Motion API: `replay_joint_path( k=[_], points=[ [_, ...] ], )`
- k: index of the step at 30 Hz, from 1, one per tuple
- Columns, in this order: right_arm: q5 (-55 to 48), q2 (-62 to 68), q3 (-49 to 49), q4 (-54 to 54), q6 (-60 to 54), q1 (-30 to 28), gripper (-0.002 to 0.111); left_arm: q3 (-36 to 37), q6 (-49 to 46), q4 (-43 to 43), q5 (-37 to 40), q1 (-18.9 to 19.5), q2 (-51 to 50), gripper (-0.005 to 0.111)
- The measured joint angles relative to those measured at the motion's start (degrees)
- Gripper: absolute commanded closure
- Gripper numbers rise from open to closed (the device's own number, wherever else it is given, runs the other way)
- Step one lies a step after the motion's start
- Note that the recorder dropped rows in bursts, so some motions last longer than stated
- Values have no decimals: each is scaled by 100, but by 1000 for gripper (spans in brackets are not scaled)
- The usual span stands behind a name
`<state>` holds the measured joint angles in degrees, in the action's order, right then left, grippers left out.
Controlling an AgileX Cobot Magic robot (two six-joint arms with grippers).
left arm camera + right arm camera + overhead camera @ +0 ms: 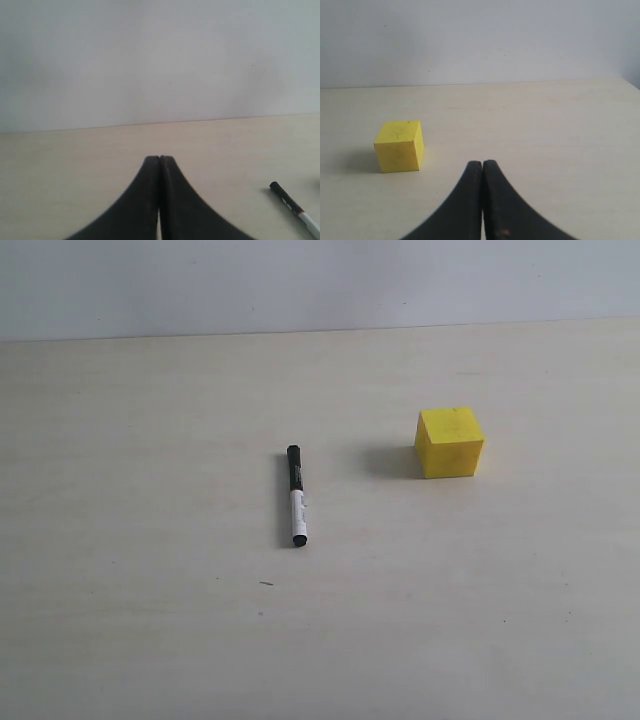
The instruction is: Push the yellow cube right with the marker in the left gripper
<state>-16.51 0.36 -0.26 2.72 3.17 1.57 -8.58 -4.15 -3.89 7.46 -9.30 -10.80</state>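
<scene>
Left pincer [159, 158] and right pincer [483, 163] sit pinched together, empty; marker [295, 207] runs off frame.

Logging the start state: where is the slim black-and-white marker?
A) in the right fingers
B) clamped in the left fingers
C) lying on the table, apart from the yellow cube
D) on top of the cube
C: the slim black-and-white marker lies flat on the pale table, left of the small yellow cube in the exterior view, and the left gripper is shut on nothing.
</scene>
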Motion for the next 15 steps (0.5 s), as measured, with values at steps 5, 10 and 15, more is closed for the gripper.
replay_joint_path(
  k=[5,10,15],
  points=[
    [0,0,0,0,0,0,108,702,0,12,-614,0,179,107],
    [0,0,0,0,0,0,108,850,0,24,-638,0,344,107],
    [0,0,0,0,0,0,108,850,0,24,-439,0,853,107]
  ],
)
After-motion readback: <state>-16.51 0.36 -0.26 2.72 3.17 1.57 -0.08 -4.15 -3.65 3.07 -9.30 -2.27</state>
